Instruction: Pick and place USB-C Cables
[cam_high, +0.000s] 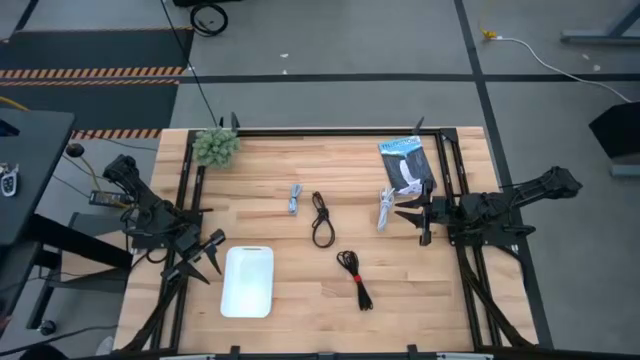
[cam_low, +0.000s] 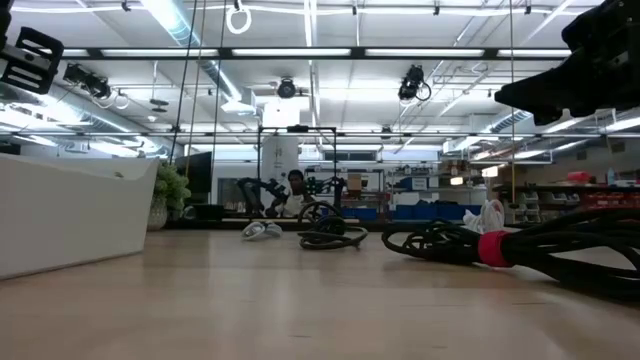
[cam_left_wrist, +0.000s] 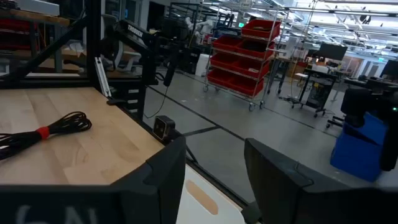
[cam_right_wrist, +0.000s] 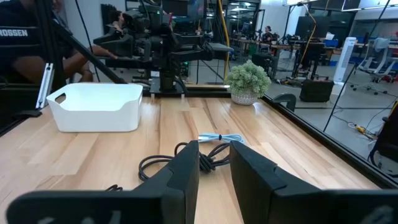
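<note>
Four cable bundles lie on the wooden table: a pale grey one (cam_high: 294, 198), a black one (cam_high: 321, 218), a black one with a red tie (cam_high: 354, 275) and a white one (cam_high: 385, 208). My right gripper (cam_high: 408, 222) is open and hovers just right of the white bundle, pointing toward the table's left. In its wrist view my right gripper (cam_right_wrist: 214, 158) faces the black bundle (cam_right_wrist: 174, 163) and the pale grey bundle (cam_right_wrist: 221, 138). My left gripper (cam_high: 210, 258) is open and waits beside the white bin (cam_high: 248, 281). Its wrist view shows the red-tied bundle (cam_left_wrist: 43, 132).
A flat black-and-blue packet (cam_high: 408, 163) lies by the far right corner, behind the white bundle. A fuzzy green plant (cam_high: 215, 146) stands at the far left corner. Black frame rails run along the table's edges. Bare wood lies between the bin and the red-tied bundle.
</note>
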